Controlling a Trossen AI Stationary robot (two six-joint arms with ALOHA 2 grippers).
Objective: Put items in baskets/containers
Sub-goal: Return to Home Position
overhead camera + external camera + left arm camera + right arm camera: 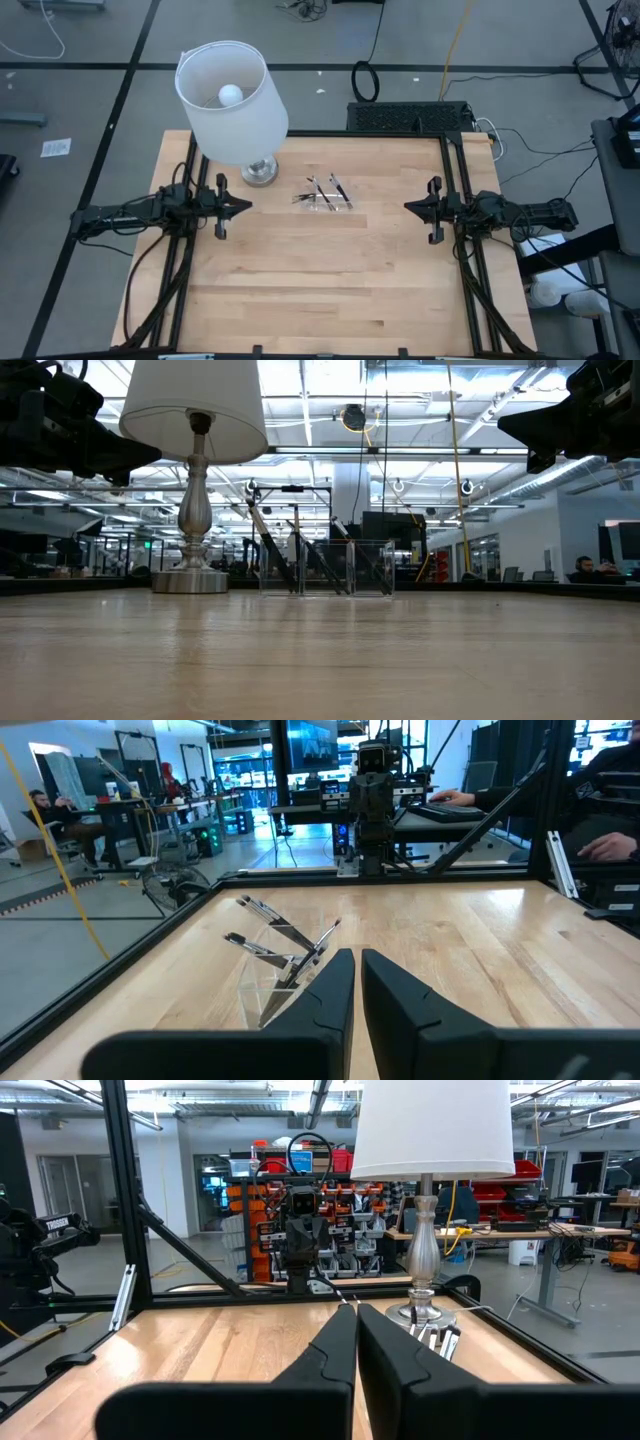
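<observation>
Several thin dark sticks (325, 192) with pale ends sit in a small clear tray (372, 568) at the table's middle, toward the far edge. In the low view the sticks (312, 565) lean slanting against its walls, lower ends inside. The left wrist view shows the sticks (283, 942) ahead of my left gripper. My left gripper (246, 207) hovers shut to the left of the tray, above the table. My right gripper (408, 207) hovers shut to its right, at about the same distance. Neither touches anything.
A table lamp with a white shade (232, 100) and a metal base (260, 172) stands left of the tray, near the far edge. A black frame rail (455, 160) borders the table. Bare wood (320, 280) stretches from the tray to the near edge.
</observation>
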